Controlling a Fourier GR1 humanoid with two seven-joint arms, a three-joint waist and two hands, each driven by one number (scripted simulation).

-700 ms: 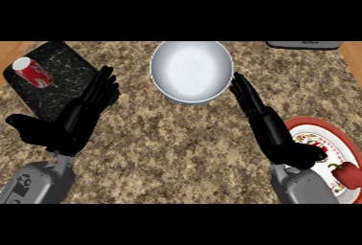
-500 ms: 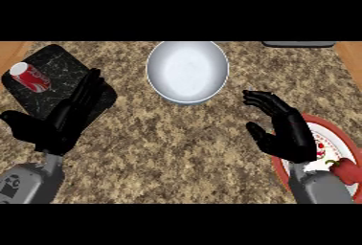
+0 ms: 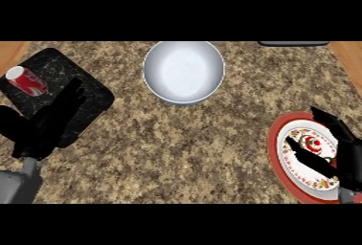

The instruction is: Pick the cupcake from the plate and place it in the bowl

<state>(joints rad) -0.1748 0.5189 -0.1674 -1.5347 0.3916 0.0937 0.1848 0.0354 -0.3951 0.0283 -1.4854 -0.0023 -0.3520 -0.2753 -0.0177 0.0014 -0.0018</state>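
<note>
The grey-white bowl [image 3: 184, 71] stands at the back middle of the counter, with nothing in it. A red-rimmed patterned plate [image 3: 277, 143] lies at the right edge. My right hand [image 3: 348, 158] hovers over the plate, open, with its thumb [image 3: 310, 160] stretched across the plate's white middle. A small red-and-white thing [image 3: 314, 142], probably the cupcake, shows between the thumb and the fingers; I cannot tell whether the hand touches it. My left hand [image 3: 48, 123] rests open at the left, fingers pointing up.
A black mat [image 3: 93, 95] lies at the back left under my left hand, with a red soda can [image 3: 26, 80] on its far corner. A dark object [image 3: 293, 43] sits at the back right edge. Speckled counter lies between bowl and plate.
My right hand has drawn back from beside the bowl to the right and now sits over the plate. The left hand has moved a little to the left.
</note>
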